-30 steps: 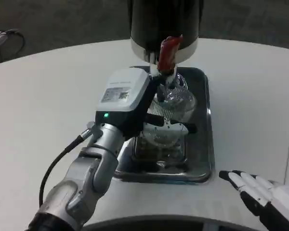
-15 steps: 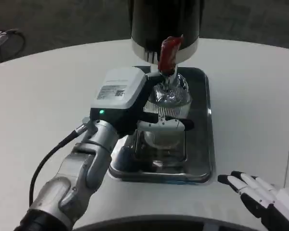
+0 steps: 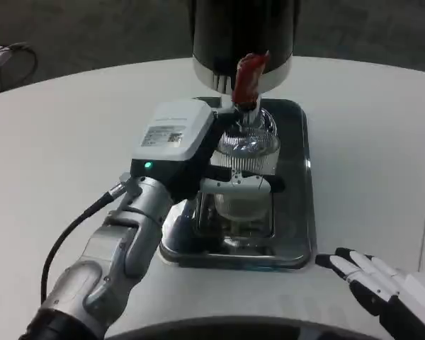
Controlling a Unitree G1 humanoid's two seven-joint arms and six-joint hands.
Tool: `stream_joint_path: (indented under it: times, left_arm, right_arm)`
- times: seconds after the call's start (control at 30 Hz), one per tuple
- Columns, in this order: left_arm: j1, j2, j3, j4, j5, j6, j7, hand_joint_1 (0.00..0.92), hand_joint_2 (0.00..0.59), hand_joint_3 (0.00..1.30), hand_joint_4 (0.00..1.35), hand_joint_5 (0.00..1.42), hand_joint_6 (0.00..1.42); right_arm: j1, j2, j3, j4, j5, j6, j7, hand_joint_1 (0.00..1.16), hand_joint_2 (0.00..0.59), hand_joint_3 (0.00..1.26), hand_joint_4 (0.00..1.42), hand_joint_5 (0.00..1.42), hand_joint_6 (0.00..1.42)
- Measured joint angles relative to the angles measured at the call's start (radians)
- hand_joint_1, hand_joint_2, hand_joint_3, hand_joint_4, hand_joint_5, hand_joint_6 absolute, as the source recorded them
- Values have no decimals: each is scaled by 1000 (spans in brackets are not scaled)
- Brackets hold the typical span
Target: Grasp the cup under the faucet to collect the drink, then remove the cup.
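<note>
My left hand (image 3: pixel 198 159) wrapped round ribbed clear cup (image 3: pixel 246 166) — fingers (image 3: pixel 241 184) across its front. Cup sits directly under red faucet (image 3: pixel 246 76), over metal tray (image 3: pixel 297 234). My right hand (image 3: pixel 372 280) holds nothing, fingers spread, beside tray's near corner — apart from it.

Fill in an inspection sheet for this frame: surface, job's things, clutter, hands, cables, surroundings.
Surface: white table; a metal tray sits on it.
Job's things: clear ribbed cup is held upright above the tray, under the faucet with its red handle; black drink dispenser behind.
Clutter: nothing seen.
Hands: left hand grips the cup, fingers wrapped across its front. Right hand hovers above the table at the lower right, fingers straight, holding nothing.
Cables: black cable loops along the left forearm; more cable at the table's far left edge.
Surroundings: dark floor beyond the table.
</note>
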Motion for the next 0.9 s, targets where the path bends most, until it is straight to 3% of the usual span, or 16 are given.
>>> stream_joint_path:
  times: [0.1,0.3,0.9]
  left_arm:
    - [0,4,0,0,0,0,0,146,39,501,388,578,678]
    - [0,9,5,-4,-13,-16,0,91,34,233,208,391,469]
    - [11,11,33,-39,-63,-41,-6,38,23,188,141,332,430]
  right_arm:
    - [-3,0,4,0,-5,10,1,252,474,73,0,0,47]
    - [-15,-2,30,0,-25,32,9,251,473,74,0,0,48]
    - [-45,-41,79,0,-67,116,18,250,470,74,0,0,63]
